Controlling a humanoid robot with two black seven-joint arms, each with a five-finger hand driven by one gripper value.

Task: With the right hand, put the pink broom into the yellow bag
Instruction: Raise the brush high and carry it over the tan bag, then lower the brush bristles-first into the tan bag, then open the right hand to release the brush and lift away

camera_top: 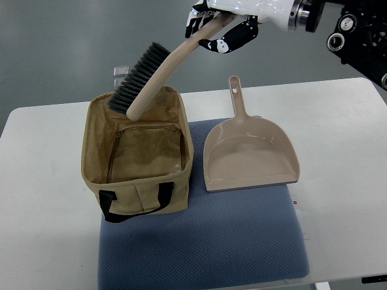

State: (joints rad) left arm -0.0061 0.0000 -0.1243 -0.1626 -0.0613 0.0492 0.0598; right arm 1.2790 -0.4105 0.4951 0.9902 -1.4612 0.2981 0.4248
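My right hand [219, 30] reaches in from the top right and is shut on the handle of the pink broom [163, 66]. The broom slants down to the left, its grey bristle head [138, 75] hanging over the far rim of the yellow bag [136, 181]. The bag stands open-topped on the left part of a blue mat, with black handles at its front. Whether the broom's head touches the bag's rim I cannot tell. The left hand does not show.
A pink dustpan [249, 154] lies on the blue mat [205, 241] just right of the bag, handle pointing away. The mat rests on a white table [42, 181]. A small clear object [121, 72] sits behind the bag.
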